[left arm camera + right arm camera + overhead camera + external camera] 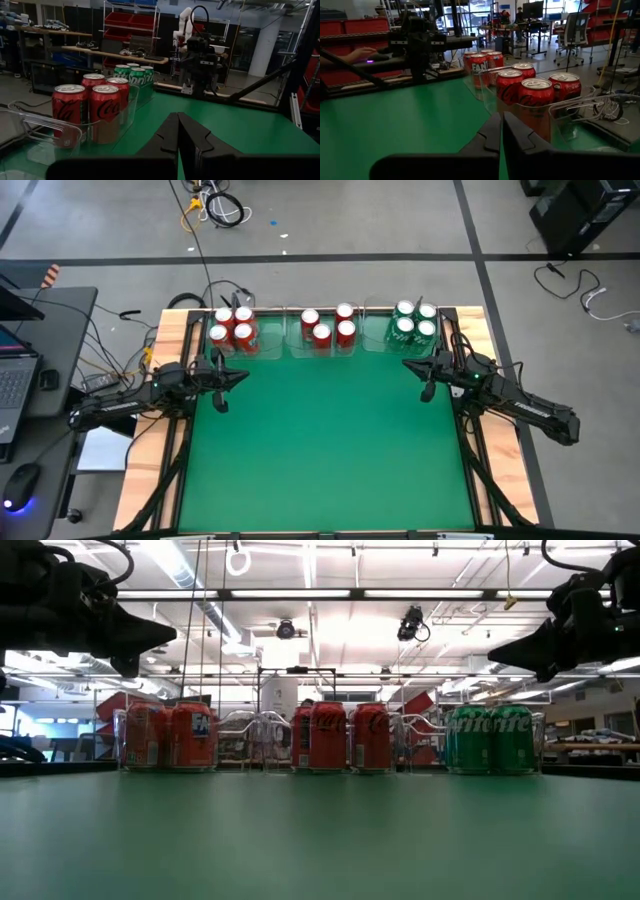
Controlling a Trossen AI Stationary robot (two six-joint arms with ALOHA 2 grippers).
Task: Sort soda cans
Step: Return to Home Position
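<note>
We count twelve soda cans (322, 334), all upright with silver tops, lined up in three clusters of four along the far edge of the green counter (330, 450). The left red cans (241, 333) stand at the far left, the middle red cans (346, 331) at the centre, and the green cans (404, 327) at the far right. The clusters stand apart from one another, and within each the cans are packed just beside each other. Each cluster sits among the clear bins (265, 740). The plastic is hard to trace against the room lights, so we take it as one bin per cluster without being sure where each wall ends.

The left gripper (241, 374) hangs over the left side of the counter, on the near side of the left red cans, pointing right. Its fingers are pressed together with nothing between them. The right gripper (409, 365) mirrors it on the right side, just near of the green cans and pointing left, likewise closed on nothing. From table height we see both raised well above the surface and well apart.

Left of the counter stands a dark desk (70, 330) carrying a laptop (12, 380) and a mouse (22, 478). Cables (215, 205) lie on the floor beyond the far edge.
</note>
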